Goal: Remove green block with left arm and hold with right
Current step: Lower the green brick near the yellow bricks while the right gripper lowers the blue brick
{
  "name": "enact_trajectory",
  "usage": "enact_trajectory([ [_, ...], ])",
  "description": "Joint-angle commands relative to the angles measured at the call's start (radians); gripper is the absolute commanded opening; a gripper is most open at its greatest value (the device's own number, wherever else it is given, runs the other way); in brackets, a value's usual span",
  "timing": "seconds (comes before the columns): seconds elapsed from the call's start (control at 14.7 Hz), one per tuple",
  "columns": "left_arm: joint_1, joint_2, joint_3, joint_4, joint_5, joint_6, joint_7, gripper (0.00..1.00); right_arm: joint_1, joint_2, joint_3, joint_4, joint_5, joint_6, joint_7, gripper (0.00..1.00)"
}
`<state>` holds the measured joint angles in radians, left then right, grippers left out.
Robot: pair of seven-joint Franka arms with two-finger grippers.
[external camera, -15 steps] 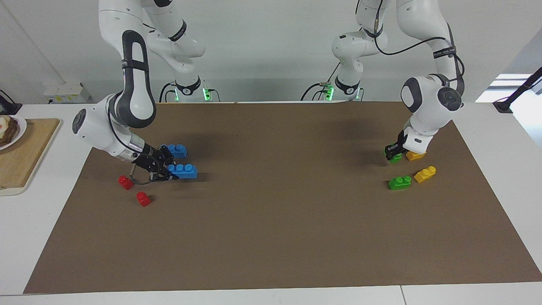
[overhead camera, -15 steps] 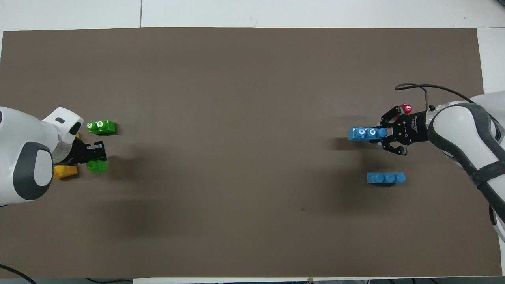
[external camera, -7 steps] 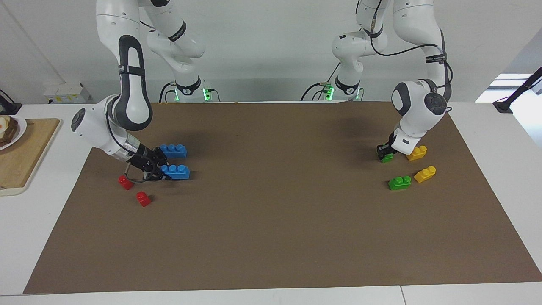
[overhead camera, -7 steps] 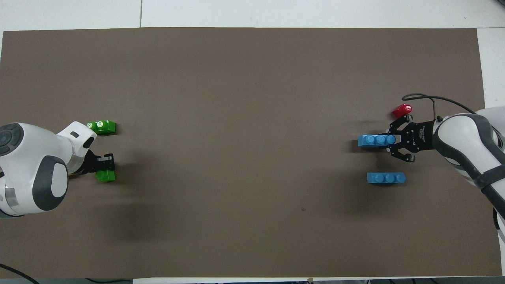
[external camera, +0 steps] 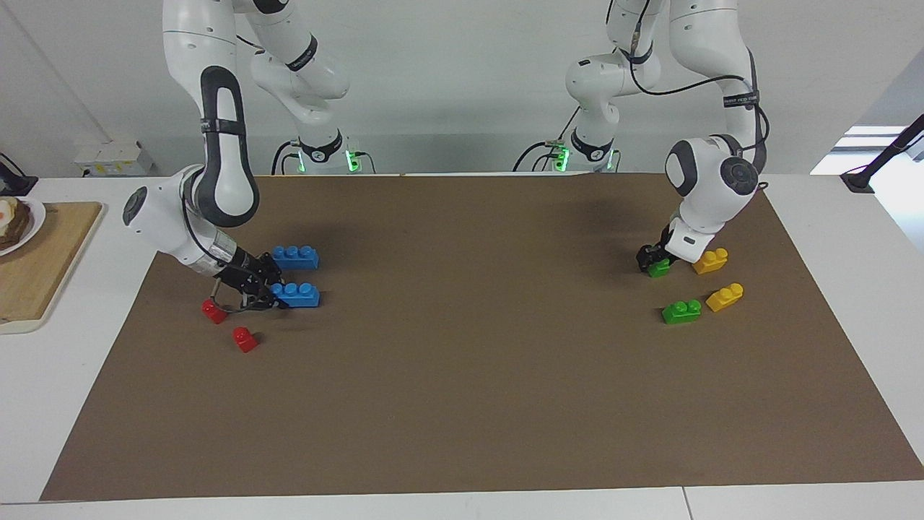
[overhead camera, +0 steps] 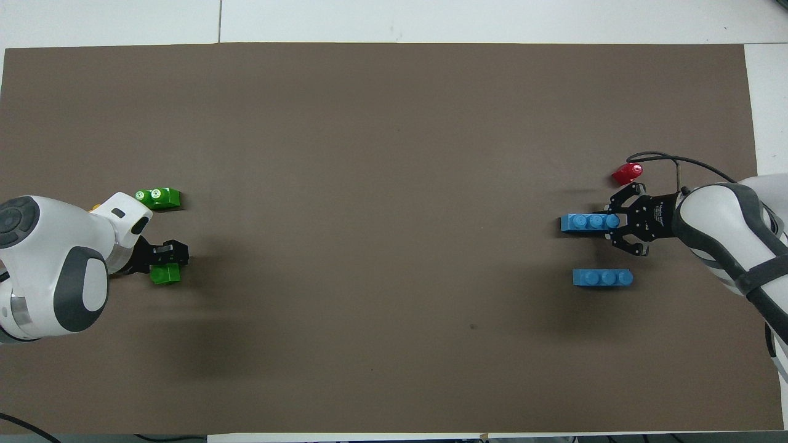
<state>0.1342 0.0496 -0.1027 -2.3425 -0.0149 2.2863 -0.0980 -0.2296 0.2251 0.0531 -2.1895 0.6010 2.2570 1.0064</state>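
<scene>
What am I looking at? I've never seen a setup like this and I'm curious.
Two white robot arms work at a table covered by a brown mat. One picture looks at them from across the table, the other down from above. Toy bricks lie on the mat. The right hand is closed on the end of a blue brick. The left hand is down at a green block; whether it grips it is unclear. A second green block lies nearby.

A robotics lab: two fixed arms [external camera: 216, 144], brown mat [external camera: 476, 347] (white benchtop), toy bricks [external camera: 682, 311].
</scene>
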Motion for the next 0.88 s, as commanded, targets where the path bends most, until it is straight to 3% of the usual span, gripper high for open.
enact_trajectory([
  [0.0,-0.019,-0.025,0.003,0.090,-0.002,-0.104,0.008,1.00,-0.016,-0.003,0.014,-0.010,-0.012,0.016,-0.025,0.00],
  [0.14,-0.021,-0.031,0.006,0.214,-0.002,-0.247,0.008,1.00,-0.011,-0.003,0.014,-0.007,-0.012,0.015,-0.026,0.06],
  [0.34,-0.021,-0.036,0.008,0.331,-0.002,-0.378,0.008,1.00,0.001,-0.004,0.014,0.005,-0.012,0.004,-0.025,0.75],
  [0.48,-0.021,-0.069,0.008,0.342,-0.002,-0.409,0.008,1.00,0.001,-0.006,0.014,0.014,-0.012,0.001,-0.023,0.88],
  [0.82,-0.022,-0.106,0.003,0.426,-0.002,-0.522,0.006,1.00,-0.004,-0.018,0.011,0.115,-0.012,-0.121,0.015,0.91],
])
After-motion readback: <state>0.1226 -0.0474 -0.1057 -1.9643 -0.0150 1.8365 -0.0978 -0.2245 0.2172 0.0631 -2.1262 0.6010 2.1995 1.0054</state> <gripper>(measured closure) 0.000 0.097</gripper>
